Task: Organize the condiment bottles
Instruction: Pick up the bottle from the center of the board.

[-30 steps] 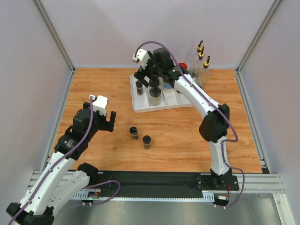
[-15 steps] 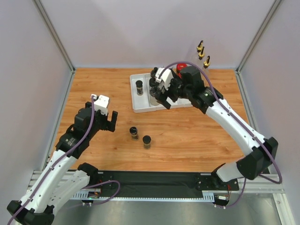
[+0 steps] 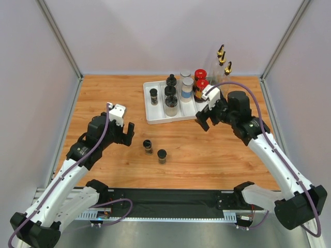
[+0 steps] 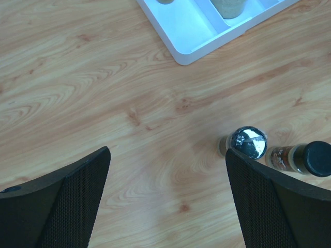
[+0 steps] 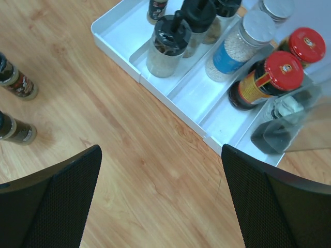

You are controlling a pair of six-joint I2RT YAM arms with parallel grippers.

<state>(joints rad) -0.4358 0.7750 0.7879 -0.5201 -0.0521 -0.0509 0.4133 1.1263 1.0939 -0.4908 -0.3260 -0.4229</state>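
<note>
I have pulled my right hand (image 3: 202, 122) back from the white tray (image 3: 155, 120), open and empty, leaving a black-lidded jar (image 3: 171, 105) standing inside, while two small jars (image 3: 148, 146) wait on the tabletop (image 3: 103, 93) beside my open left hand (image 3: 122, 135)
</note>
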